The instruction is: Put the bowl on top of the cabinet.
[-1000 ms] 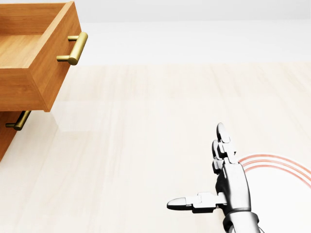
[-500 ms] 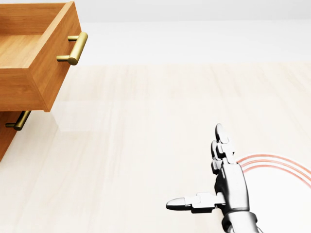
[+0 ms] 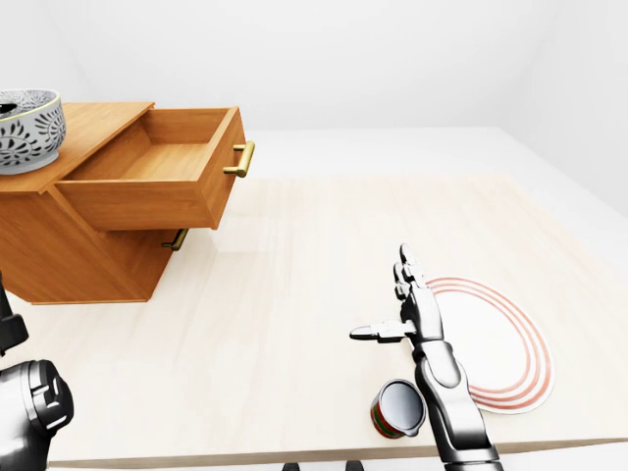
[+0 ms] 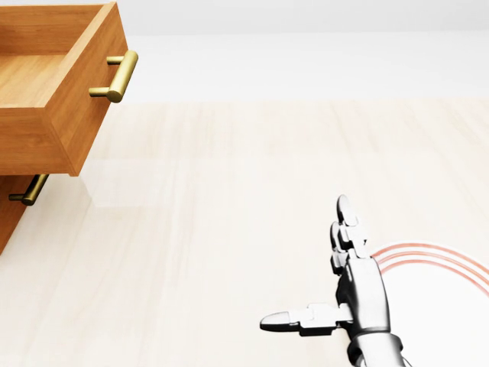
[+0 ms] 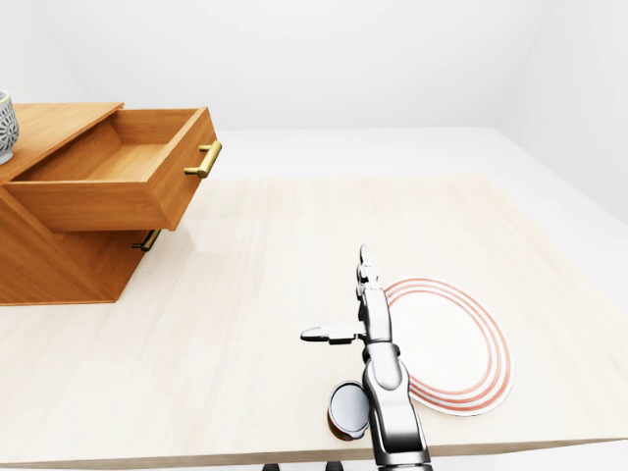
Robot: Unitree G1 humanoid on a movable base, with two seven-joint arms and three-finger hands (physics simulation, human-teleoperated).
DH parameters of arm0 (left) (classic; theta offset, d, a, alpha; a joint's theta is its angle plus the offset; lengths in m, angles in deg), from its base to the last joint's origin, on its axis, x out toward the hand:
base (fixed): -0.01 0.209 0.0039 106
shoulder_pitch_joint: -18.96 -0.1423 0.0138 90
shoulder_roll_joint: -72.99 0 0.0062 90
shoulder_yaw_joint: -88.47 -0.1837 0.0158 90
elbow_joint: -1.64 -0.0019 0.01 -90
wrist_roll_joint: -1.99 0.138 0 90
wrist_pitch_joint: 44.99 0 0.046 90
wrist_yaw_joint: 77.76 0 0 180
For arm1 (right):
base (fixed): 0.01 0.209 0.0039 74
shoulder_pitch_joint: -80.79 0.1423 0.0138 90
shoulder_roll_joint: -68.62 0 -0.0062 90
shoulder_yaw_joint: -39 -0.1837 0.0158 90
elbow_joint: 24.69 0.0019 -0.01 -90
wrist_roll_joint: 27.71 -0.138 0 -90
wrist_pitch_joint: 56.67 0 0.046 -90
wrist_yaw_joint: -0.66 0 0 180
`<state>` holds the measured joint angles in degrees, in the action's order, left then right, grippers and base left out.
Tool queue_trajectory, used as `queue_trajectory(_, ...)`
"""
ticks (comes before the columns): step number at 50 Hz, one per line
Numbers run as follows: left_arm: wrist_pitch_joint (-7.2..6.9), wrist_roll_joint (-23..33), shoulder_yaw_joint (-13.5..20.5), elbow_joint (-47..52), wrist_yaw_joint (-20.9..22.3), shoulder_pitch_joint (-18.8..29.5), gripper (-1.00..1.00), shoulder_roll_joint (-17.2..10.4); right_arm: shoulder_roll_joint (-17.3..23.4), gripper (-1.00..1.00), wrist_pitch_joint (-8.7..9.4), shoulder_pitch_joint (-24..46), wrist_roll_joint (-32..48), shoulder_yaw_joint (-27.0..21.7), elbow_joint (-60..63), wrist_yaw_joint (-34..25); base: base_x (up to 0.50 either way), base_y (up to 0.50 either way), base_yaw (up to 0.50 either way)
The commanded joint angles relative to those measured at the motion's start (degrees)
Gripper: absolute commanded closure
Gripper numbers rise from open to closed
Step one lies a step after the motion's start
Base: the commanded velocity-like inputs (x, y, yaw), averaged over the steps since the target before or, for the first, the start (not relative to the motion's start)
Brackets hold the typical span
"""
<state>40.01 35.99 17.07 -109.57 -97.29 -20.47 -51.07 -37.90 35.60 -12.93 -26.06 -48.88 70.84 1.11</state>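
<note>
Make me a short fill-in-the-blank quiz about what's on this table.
1. The bowl sits on top of the ____.
2. The cabinet's top drawer is ____.
3. The right hand holds nothing; its fingers are ____.
4. The can lies beside the striped ____.

Missing words: cabinet; open; open; plate

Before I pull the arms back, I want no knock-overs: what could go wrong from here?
1. The open right hand is out past the small red-and-green can lying on its side; lowering or retracting the arm could send it rolling off the nearby table edge.
2. The white plate with red rings lies beside that hand and could get nudged.
3. The patterned grey-and-white bowl sits near the wooden cabinet's left end, above the left arm.
</note>
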Motion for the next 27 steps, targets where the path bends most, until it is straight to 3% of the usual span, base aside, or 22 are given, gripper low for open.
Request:
queue_trajectory(1,0.0,-0.8,4.43,26.01,8.62,-7.26,-1.0,1.72,0.0,-1.0,0.03,-0.17,0.01,0.1,0.21,-0.01,0.0,0.0,0.0)
queue_trajectory(12,0.0,-2.4,7.34,43.08,14.38,-11.52,-1.0,4.55,0.0,-1.0,0.12,-0.37,-0.02,0.17,0.63,-0.05,0.0,0.0,0.0)
queue_trajectory(20,0.0,-1.12,7.8,54.62,18.19,-15.23,-1.0,7.67,-0.04,-1.0,0.3,-0.59,0.0,0.34,1.07,-0.08,0.0,0.0,0.0)
queue_trajectory(27,0.0,0.96,6.83,58.85,19.09,-16.89,-1.0,10.82,-0.03,-1.0,0.09,-0.38,-0.01,0.3,0.66,-0.07,0.0,0.0,0.0)
